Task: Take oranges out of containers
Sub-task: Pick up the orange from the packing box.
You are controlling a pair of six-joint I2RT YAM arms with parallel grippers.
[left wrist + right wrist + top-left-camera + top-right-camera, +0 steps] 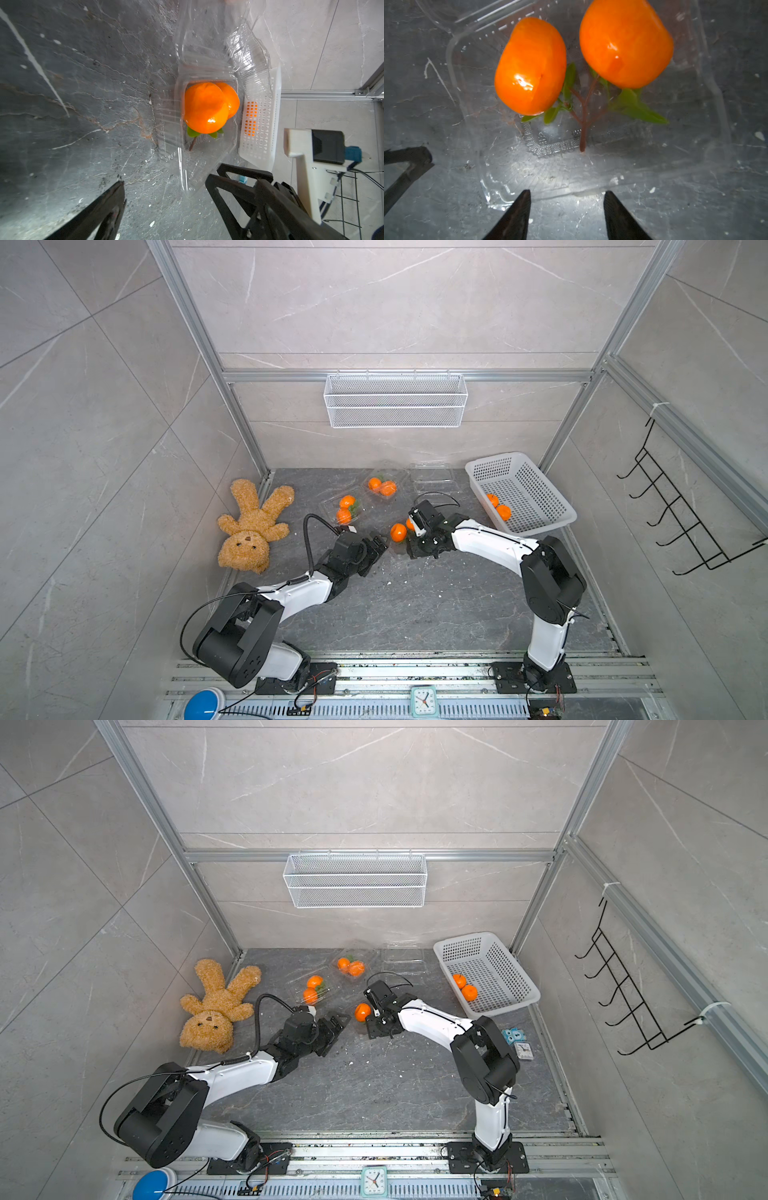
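Between my two grippers lies an open clear container (550,166) holding two oranges (531,66) joined on a leafy stem; they also show in a top view as oranges (398,532). My left gripper (381,545) (165,182) is wide open just left of that container, nothing between its fingers. The right gripper (412,548) (567,192) hangs over the container's near edge, open and holding nothing. Two more containers (345,508) (384,485) further back hold two oranges each. Another container (432,477) by the back wall holds nothing.
A white perforated basket (523,493) at the right holds two oranges (498,506). A teddy bear (253,526) lies at the left edge. A wire mesh basket (395,400) hangs on the back wall and a black hook rack (681,510) on the right wall.
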